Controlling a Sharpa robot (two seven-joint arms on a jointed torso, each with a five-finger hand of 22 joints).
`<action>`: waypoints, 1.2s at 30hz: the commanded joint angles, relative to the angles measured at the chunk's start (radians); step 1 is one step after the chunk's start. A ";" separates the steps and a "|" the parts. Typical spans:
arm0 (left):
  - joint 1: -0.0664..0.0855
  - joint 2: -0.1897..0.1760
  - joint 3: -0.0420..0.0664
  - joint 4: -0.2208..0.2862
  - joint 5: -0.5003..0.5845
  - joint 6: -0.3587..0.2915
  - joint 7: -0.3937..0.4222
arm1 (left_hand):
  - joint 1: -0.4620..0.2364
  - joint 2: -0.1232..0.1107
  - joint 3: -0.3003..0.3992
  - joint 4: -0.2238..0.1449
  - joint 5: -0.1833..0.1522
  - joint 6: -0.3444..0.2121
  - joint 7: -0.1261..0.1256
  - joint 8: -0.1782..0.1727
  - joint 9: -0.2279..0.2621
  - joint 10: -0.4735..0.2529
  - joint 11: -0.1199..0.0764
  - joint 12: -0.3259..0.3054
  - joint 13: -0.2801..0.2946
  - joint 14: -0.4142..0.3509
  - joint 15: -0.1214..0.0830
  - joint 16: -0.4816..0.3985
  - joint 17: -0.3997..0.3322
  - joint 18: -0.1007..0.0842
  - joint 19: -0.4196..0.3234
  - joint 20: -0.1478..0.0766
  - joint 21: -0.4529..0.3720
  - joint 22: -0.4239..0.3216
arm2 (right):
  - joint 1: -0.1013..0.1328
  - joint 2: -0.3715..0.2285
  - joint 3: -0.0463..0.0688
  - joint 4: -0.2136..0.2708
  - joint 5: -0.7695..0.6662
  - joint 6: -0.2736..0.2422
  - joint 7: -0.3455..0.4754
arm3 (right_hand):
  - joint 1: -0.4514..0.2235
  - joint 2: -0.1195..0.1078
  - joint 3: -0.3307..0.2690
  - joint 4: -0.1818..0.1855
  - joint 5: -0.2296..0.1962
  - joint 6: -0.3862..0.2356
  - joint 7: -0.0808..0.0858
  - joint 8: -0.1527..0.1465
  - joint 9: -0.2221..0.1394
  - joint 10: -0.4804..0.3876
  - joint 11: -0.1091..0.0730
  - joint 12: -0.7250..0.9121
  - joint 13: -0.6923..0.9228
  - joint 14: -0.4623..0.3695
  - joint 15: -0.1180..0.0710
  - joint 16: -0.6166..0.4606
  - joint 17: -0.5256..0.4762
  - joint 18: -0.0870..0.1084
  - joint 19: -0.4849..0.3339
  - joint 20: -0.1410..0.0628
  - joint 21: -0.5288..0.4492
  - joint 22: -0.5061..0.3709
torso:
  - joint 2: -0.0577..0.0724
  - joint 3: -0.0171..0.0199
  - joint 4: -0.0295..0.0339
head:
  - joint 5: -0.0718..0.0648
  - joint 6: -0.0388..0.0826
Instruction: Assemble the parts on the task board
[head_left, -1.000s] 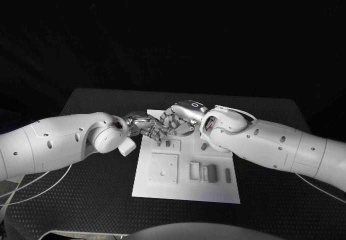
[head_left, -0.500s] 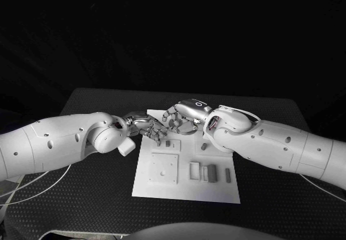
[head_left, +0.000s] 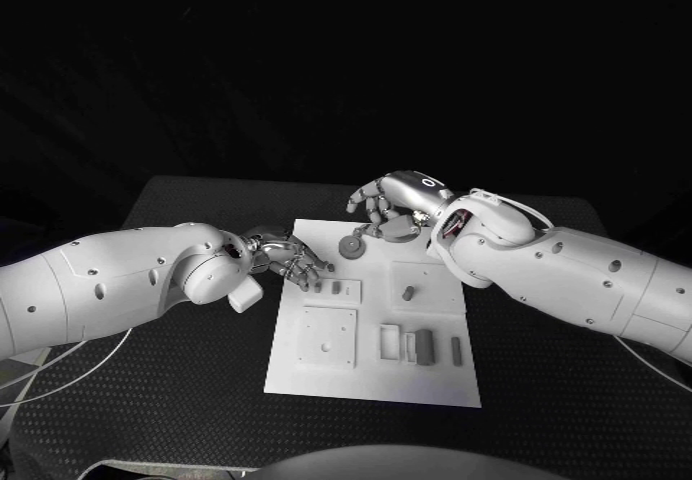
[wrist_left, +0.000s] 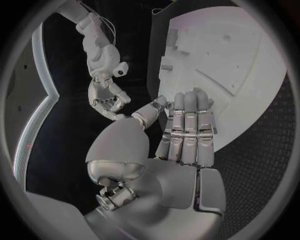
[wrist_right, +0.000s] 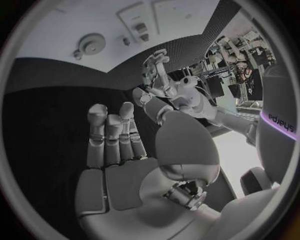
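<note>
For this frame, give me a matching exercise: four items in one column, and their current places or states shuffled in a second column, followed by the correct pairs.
Items:
1. left robot hand
2. right robot hand
3. round disc part
4. square plate part

Places or states:
A. lying flat on the near left area of the task board
B. lifted beyond the board's far edge, holding nothing
C. lying on the board near its far edge
D. over the board's far left corner, fingers extended, holding nothing

Pairs: 1-D, 2-B, 3-C, 4-A
</note>
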 joint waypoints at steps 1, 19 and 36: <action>0.000 0.002 0.001 0.007 -0.082 0.033 -0.095 | 0.008 0.000 0.005 -0.001 0.000 0.026 -0.016 0.006 0.000 0.008 0.002 0.005 0.001 0.009 0.001 0.003 0.002 -0.014 0.010 0.000 0.006 0.002 | 0.000 -0.014 0.009 -0.014 0.039 -0.015 -0.002 | 0.009 0.000 0.004 0.000 -0.004 -0.051 0.055 0.004 -0.002 -0.004 0.002 0.007 0.000 0.000 0.002 0.000 0.000 0.062 -0.004 -0.005 -0.005 0.010 | 0.000 0.0006 -0.0022 | -0.002 -0.001; 0.002 0.006 0.001 0.051 -0.297 0.123 -0.214 | 0.006 -0.003 0.008 0.000 0.000 0.026 -0.015 0.006 0.003 0.013 0.002 0.006 0.005 0.012 -0.001 0.005 0.005 -0.014 0.012 -0.002 0.008 0.006 | -0.003 -0.064 0.009 0.002 0.151 0.039 0.010 | 0.003 0.009 -0.004 0.002 -0.006 -0.037 0.052 0.014 0.000 -0.005 -0.001 0.008 -0.001 -0.002 -0.001 0.000 0.000 0.062 -0.006 -0.002 -0.005 0.011 | -0.001 0.0040 -0.0076 | -0.006 0.002; 0.033 0.065 0.002 0.100 -0.604 0.161 -0.229 | -0.011 -0.023 0.014 0.019 0.001 0.037 -0.022 0.013 0.016 0.027 -0.003 0.010 0.017 0.024 -0.006 0.011 0.014 -0.013 0.021 -0.007 0.015 0.020 | -0.011 -0.066 0.009 -0.003 0.168 0.046 0.009 | 0.001 0.012 -0.005 0.001 -0.005 -0.038 0.052 0.015 0.000 -0.006 -0.001 0.008 -0.001 -0.003 -0.001 0.000 0.000 0.062 -0.007 -0.002 -0.006 0.012 | -0.004 0.0078 -0.0093 | -0.022 -0.002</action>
